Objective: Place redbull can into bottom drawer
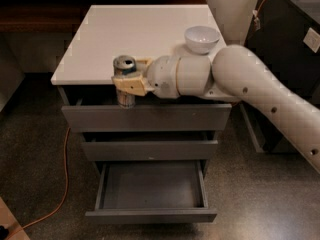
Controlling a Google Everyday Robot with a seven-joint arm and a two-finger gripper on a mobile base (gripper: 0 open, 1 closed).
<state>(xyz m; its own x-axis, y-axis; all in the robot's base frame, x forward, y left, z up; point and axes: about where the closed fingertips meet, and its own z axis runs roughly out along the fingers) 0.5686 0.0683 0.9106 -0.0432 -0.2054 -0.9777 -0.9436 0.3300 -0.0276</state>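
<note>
My gripper (126, 83) is shut on the redbull can (124, 66), a slim blue-and-silver can with a silver top, held upright. The tan fingers (131, 85) clamp its middle. The can hangs in the air in front of the white cabinet top's front edge, over the top drawer's front. The bottom drawer (152, 215) is pulled open below, with its grey interior showing. It lies lower and slightly right of the can.
A white bowl (201, 38) sits on the white cabinet top (125, 34) at the right, behind my arm. The top drawer (145, 118) and the middle drawer (150, 149) are slightly ajar. An orange cable (62, 174) runs on the floor at the left. Dark equipment (290, 29) stands at the right.
</note>
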